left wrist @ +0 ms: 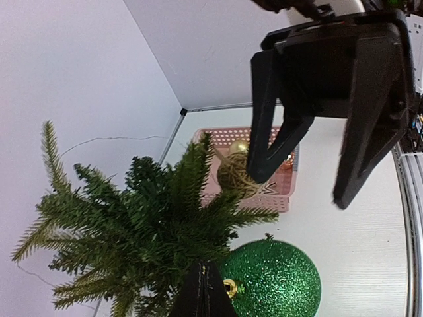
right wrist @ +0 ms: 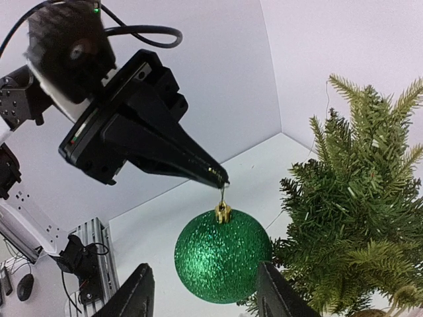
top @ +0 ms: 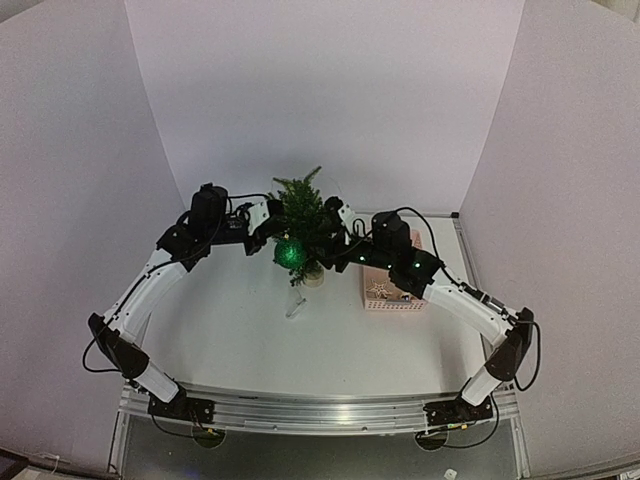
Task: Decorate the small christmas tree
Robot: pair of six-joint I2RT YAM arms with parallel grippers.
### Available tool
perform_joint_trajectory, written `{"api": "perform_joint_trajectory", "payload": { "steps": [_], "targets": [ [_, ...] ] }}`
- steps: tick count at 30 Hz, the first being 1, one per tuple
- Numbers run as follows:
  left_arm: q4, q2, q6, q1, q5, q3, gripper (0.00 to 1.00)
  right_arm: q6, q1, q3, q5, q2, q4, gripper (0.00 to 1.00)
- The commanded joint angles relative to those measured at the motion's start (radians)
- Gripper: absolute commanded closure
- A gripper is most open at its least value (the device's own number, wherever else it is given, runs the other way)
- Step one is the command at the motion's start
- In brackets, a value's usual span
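The small christmas tree [top: 299, 215] stands mid-frame on the bench [top: 240, 330]. Just below it, the left hand [right wrist: 221, 179] pinches the green ball [right wrist: 221, 257] by its loop. The right hand [left wrist: 301, 190] gapes wide, empty.

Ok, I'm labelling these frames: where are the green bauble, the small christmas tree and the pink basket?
green bauble [right wrist: 221, 261], right wrist view, glittered middle.
small christmas tree [right wrist: 350, 218], right wrist view, mid branches.
pink basket [left wrist: 281, 201], left wrist view, front wall.

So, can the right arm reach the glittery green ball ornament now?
Probably yes: the open right pincer faces the glittery green ball, nothing between; the left pincer only pinches its hanger.
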Motion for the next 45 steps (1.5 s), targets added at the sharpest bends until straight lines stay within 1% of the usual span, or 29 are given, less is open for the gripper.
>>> {"api": "perform_joint_trajectory", "payload": {
  "steps": [1, 6, 10, 18, 20, 23, 27, 33, 40, 45],
  "targets": [
    [-0.042, 0.001, -0.047, 0.043, 0.045, 0.068, 1.0, -0.013, 0.007, 0.049, 0.015, 0.014, -0.011, 0.46],
    [-0.078, 0.01, -0.067, 0.09, 0.058, 0.084, 1.0, -0.005, 0.008, 0.09, 0.003, 0.05, -0.012, 0.42],
    [-0.128, 0.02, -0.061, 0.111, 0.031, 0.104, 1.0, 0.002, 0.007, 0.102, 0.003, 0.067, -0.014, 0.41],
    [-0.223, -0.018, 0.008, 0.184, 0.019, 0.073, 1.0, -0.003, 0.007, 0.086, 0.008, 0.06, -0.015, 0.4],
    [-0.203, -0.017, 0.012, 0.188, -0.017, 0.054, 1.0, -0.005, 0.008, 0.087, 0.01, 0.065, -0.015, 0.4],
    [-0.145, 0.0, -0.023, 0.189, -0.094, 0.029, 1.0, -0.004, 0.007, 0.089, 0.004, 0.071, -0.015, 0.4],
    [-0.11, 0.039, -0.072, 0.189, -0.165, 0.036, 1.0, 0.0, 0.007, 0.077, 0.005, 0.063, -0.015, 0.4],
    [-0.079, 0.073, -0.116, 0.186, -0.182, 0.025, 1.0, -0.003, 0.007, 0.054, 0.024, 0.047, -0.014, 0.4],
    [-0.046, 0.113, -0.128, 0.149, -0.2, 0.015, 1.0, 0.0, 0.007, 0.051, 0.021, 0.05, -0.014, 0.39],
    [-0.046, 0.133, -0.143, 0.141, -0.206, 0.023, 1.0, -0.001, 0.006, 0.041, 0.025, 0.044, -0.014, 0.39]
  ]
}}
